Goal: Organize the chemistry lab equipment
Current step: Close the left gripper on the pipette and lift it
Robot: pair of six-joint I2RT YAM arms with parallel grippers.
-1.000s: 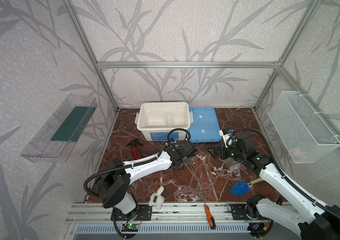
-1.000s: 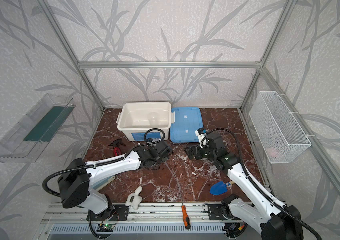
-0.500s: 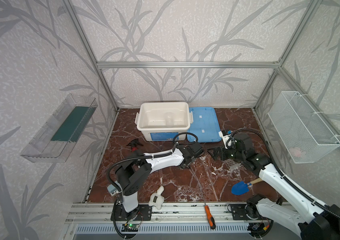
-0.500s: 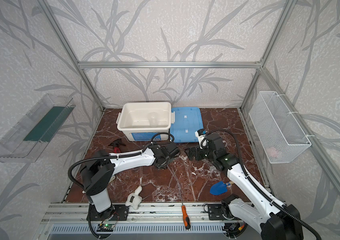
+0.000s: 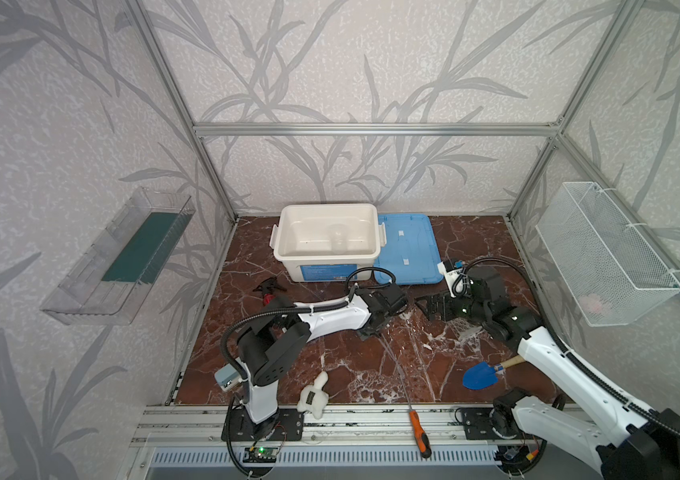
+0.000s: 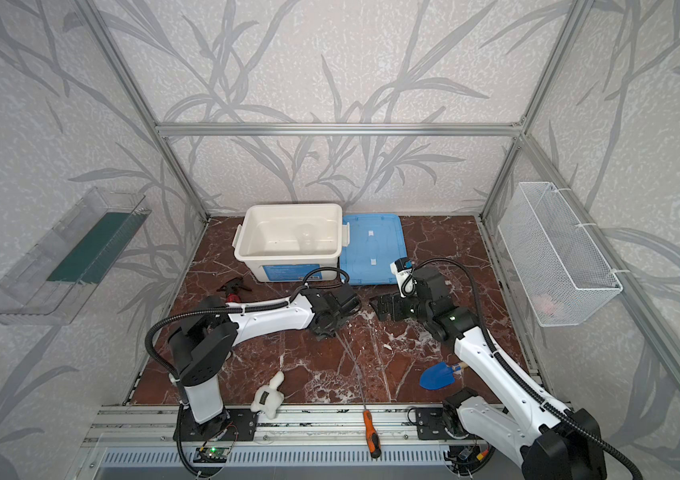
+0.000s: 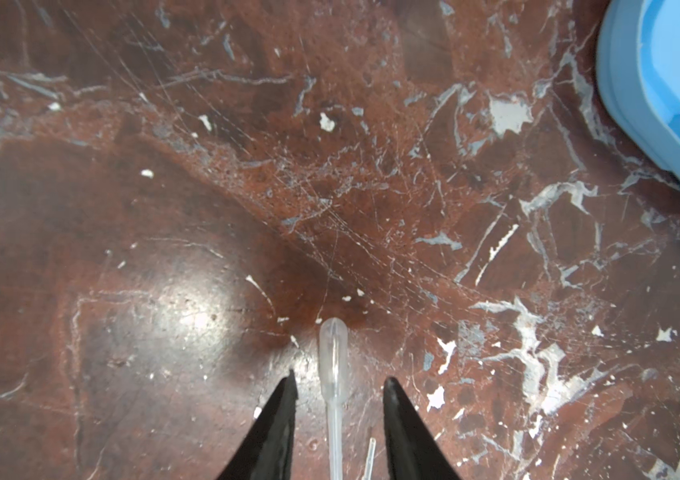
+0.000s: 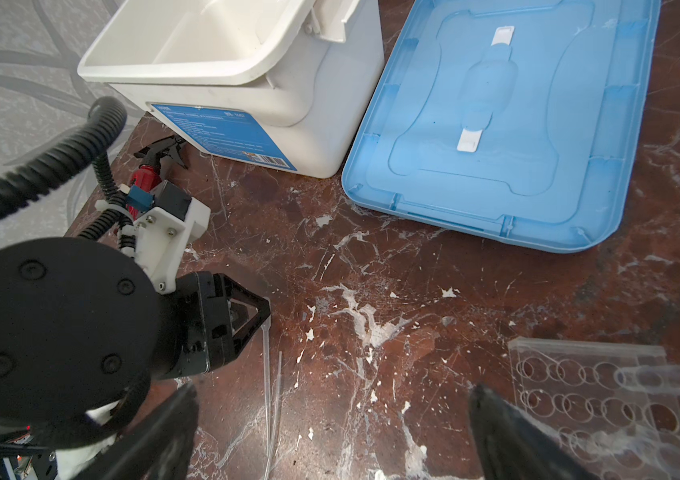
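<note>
Both top views: high, front, looking down over whole floor (image 5: 350,365). Wrist views: close, low; share thin clear rods (image 7: 333,374) (image 8: 268,374).

Bright even light filling both top views. Glare shining on worktop (image 7: 197,320) in left wrist view, shadow beside. Right tool (image 8: 332,388) blurring near lens.

I record the clear plastic pipette (image 7: 333,361) cut off at its stem by the frame edge. The clear perforated tube rack (image 8: 595,399) and the clear tubes (image 8: 662,379) across it are likewise cropped. The pink item (image 5: 591,302) in the white wire basket (image 5: 620,257) is too small to identify.
</note>
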